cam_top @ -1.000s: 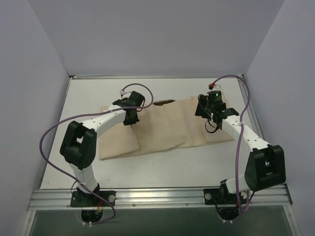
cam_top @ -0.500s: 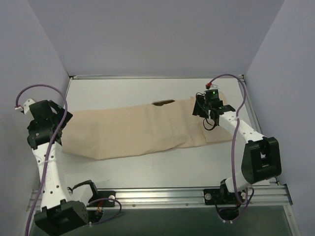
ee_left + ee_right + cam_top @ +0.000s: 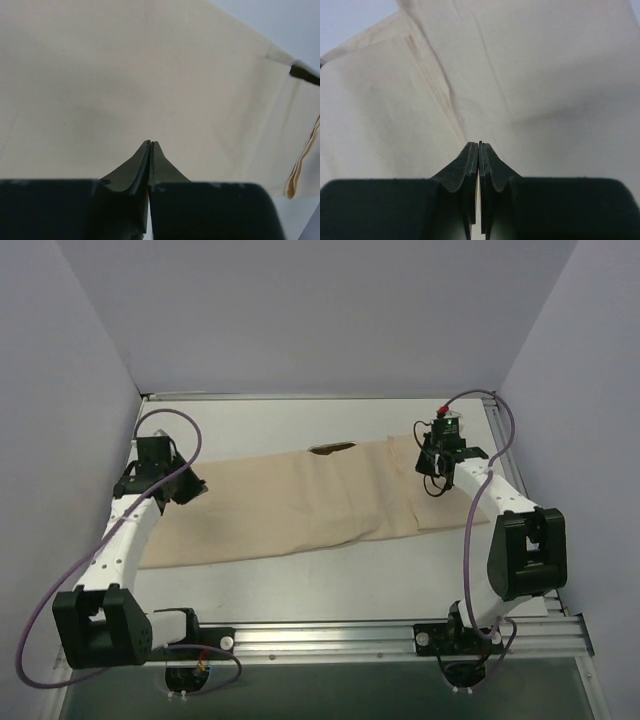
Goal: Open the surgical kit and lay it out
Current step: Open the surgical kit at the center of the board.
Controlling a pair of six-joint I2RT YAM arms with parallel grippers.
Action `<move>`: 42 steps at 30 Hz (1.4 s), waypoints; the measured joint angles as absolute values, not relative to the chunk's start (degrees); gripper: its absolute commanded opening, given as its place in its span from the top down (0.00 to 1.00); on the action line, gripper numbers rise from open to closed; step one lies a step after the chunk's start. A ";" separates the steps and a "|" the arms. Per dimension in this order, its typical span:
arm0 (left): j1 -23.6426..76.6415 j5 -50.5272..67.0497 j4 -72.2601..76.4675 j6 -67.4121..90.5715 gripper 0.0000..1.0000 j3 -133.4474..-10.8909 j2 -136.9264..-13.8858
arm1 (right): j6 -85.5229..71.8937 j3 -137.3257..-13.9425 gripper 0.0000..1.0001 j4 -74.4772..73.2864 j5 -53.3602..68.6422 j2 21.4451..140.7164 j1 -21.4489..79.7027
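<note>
Both grippers closed over the part-opened cloth wrap; unfolding step.
Left gripper (image 3: 151,145) has its fingers pressed together with nothing seen between them; right gripper (image 3: 479,146) is the same. The cloth wrap (image 3: 300,505) lies flat under and ahead of both sets of tips, one gripper over each end. Its long axis runs gripper to gripper, with the left end closer to the bases. No tray or instruments in view. To do this well, probably pinch only the top layer at the fold edge just left of the right tips, lift low, and pull outward along the axis.
</note>
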State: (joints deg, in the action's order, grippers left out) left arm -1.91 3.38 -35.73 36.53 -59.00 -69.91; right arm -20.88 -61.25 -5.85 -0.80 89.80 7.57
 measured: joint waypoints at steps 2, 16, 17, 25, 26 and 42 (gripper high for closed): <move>0.49 5.19 -34.26 37.32 0.98 -57.54 -73.47 | -20.88 -61.25 1.00 -6.00 -1.21 90.70 5.54; 10.13 3.95 -31.09 43.66 0.98 -64.53 -104.09 | -23.83 -57.14 1.00 -3.99 -0.69 100.29 0.47; 9.85 4.12 -32.42 43.75 0.98 -66.52 -105.34 | -24.40 -56.53 1.00 -3.22 -0.67 100.29 0.49; 7.86 7.03 -36.99 43.18 0.98 -81.32 -116.31 | -28.75 -54.70 1.00 1.37 1.23 100.07 0.40; 7.46 7.68 -37.17 43.05 0.98 -82.96 -117.45 | -29.21 -54.70 1.00 2.00 1.72 100.33 0.40; -1.30 18.41 -40.84 40.01 0.98 -103.96 -132.05 | -33.32 -68.05 1.00 11.60 11.27 114.37 0.47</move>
State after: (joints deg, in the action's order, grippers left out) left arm -1.30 18.41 -40.84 40.01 -103.96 -132.05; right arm -33.32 -68.05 11.60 11.27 114.37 0.47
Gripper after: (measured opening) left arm 0.030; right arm 0.027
